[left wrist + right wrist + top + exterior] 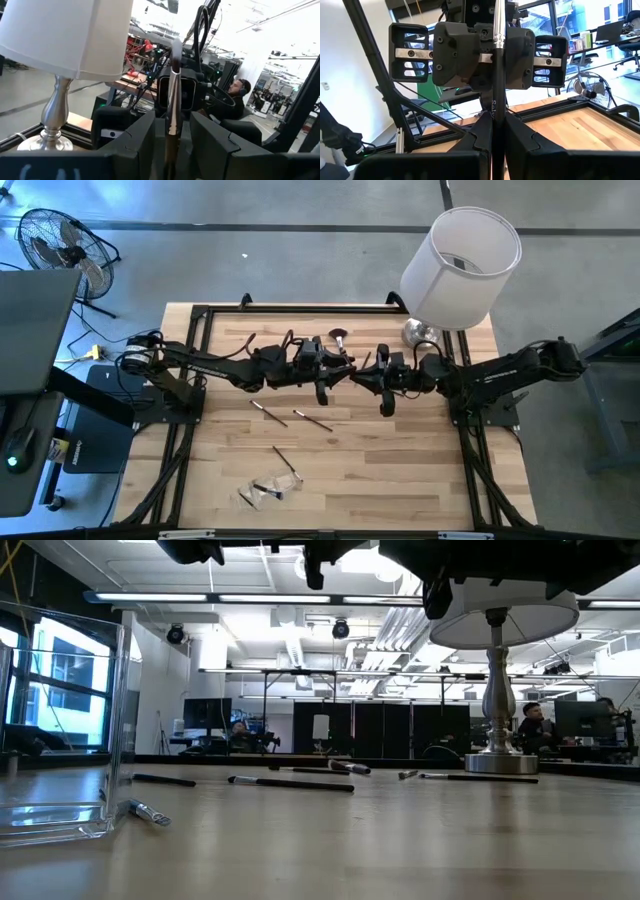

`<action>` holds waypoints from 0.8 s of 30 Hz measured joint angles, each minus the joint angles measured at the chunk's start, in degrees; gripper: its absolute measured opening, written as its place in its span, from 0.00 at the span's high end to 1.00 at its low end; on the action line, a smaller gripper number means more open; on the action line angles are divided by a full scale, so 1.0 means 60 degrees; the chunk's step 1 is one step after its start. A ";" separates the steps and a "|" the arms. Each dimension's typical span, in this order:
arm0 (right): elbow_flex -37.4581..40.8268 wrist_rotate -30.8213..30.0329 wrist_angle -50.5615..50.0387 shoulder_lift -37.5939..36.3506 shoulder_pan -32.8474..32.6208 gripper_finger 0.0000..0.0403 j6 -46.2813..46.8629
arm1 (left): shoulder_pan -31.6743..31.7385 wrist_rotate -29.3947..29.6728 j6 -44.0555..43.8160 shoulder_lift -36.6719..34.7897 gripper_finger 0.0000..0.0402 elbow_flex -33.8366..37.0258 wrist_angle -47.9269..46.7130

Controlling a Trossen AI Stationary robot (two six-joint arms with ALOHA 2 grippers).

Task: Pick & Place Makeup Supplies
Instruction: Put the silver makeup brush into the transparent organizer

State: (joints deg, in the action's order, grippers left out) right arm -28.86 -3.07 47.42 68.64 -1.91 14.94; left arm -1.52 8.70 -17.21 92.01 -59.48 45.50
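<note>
Wooden slats form the surface (400, 470), framed by dark rails, with a white-shaded lamp (455, 270) on a metal base at its far right corner and a floor fan (60, 245) standing off the surface to the far left.

Both arms meet over the middle of the surface, and in the high view their dark bodies hide most of what passes between them. The left gripper (170, 137) and the right gripper (492, 132) face each other closely; each wrist view shows that arm's own fingers, the left pair part open and the right pair pressed together, around one slim makeup brush (497, 60), whose long axis runs from one gripper to the other. Its tip is discernible in the left wrist view.

Nearer than the grippers, two brushes (262, 410) (312, 421) lie on the surface at a slant, side by side but apart. A third brush (285, 458) lies nearer still, beside a clear plastic holder (268, 491) whose contents are hard to make out. Beyond the left gripper stands a fluffy-headed brush (340, 336), partly masked by the arm.

The low view shows several brushes lying flat and a person seated in the background right; the grippers are cut off at its upper edge.
</note>
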 joint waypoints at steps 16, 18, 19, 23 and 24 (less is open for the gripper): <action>0.0000 0.0031 0.0004 -0.0004 -0.0004 0.95 -0.0073 | 0.0007 -0.0316 0.0073 0.0000 0.95 0.0007 0.0104; 0.0000 0.0022 -0.0015 -0.0004 -0.0004 0.94 -0.0076 | 0.0007 -0.0270 0.0066 0.0000 0.94 0.0007 0.0078; 0.0000 0.0022 -0.0070 -0.0004 -0.0004 0.93 -0.0076 | 0.0007 -0.0268 0.0060 0.0000 0.93 0.0007 0.0037; -0.0003 0.0018 -0.0352 -0.0004 -0.0004 0.89 -0.0075 | 0.0007 -0.0271 0.0044 0.0000 0.95 0.0011 -0.0159; -0.0004 0.0015 -0.0370 -0.0004 -0.0004 0.88 -0.0073 | 0.0004 -0.0271 0.0044 0.0000 0.95 0.0011 -0.0169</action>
State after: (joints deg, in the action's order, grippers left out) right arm -28.88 -2.98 45.20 68.62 -1.93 14.50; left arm -1.50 7.07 -16.95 92.01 -59.42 44.49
